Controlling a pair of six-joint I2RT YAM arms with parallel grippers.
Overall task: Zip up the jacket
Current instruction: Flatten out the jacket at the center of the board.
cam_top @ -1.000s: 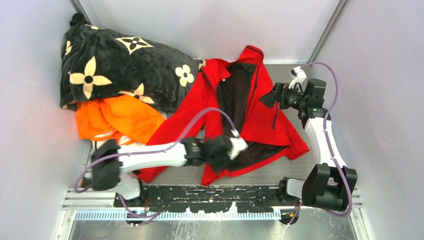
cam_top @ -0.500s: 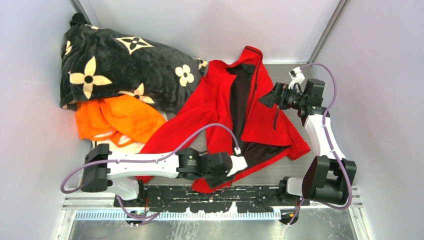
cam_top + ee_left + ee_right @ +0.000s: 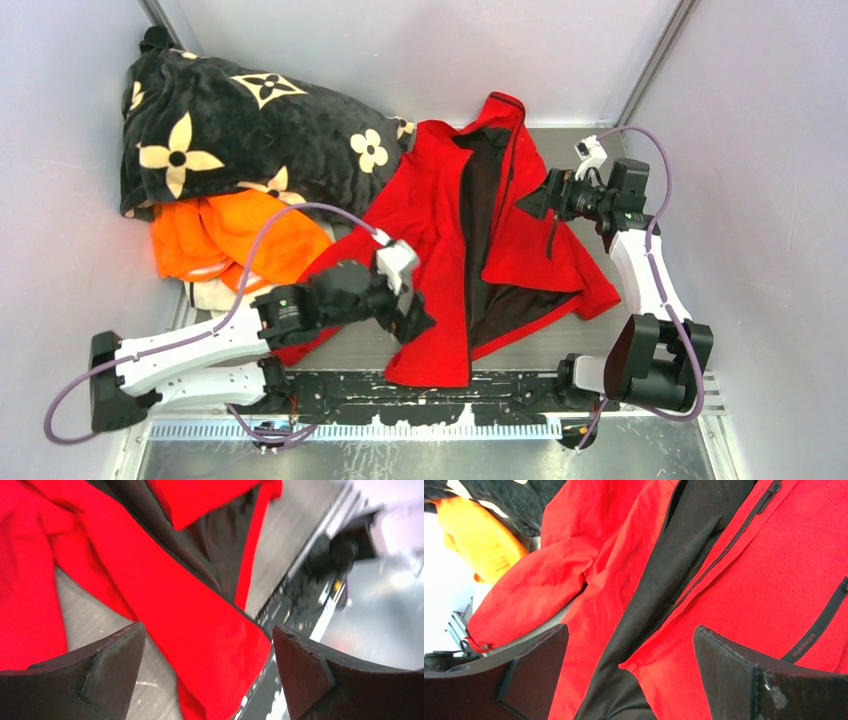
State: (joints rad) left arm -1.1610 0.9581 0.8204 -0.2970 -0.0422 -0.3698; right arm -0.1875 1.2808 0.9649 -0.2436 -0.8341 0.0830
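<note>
1 black flower-patterned blanket [image 3: 250, 130] is heaped at the far left, with 1 orange garment [image 3: 235, 235] crumpled just in front of it. 1 red jacket [image 3: 440, 200] lies mid-table [image 3: 545, 340], unzipped, its dark lining showing and its collar toward the far wall. There are 2 grippers. The left gripper [image 3: 412, 320] hangs over the jacket's left front panel near the hem, with its 2 fingers [image 3: 112, 655] spread wide and nothing between them. The right gripper [image 3: 530, 200] hovers over the right front panel beside the pocket zip [image 3: 819, 625], its jaws equally wide and empty. The jacket lies between and beneath both grippers.
</note>
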